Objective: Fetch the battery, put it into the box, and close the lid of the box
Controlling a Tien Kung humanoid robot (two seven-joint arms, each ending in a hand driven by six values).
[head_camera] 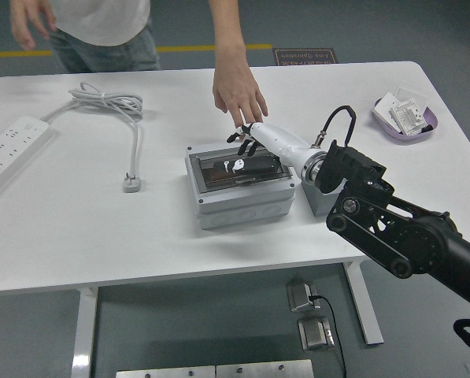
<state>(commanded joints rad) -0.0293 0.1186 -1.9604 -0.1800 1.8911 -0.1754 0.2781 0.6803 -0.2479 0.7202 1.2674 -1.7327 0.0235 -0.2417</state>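
A grey box [238, 206] with a dark see-through lid [242, 172] stands at the table's middle, and the lid lies flat on it. My right hand [250, 146], white with black fingertips, reaches in from the right and is over the lid's middle, fingers spread and holding nothing. I cannot make out the battery; the dark lid hides what is inside. A person's hand [236, 94] reaches down from the far side, its fingertips just above my hand's fingers. My left arm is out of view.
A small grey block [320, 203] sits under my right wrist beside the box. A white power strip [10, 150] with its cable and plug [131, 183] lies at the left. A purple tray [381, 116] with white parts stands at the far right.
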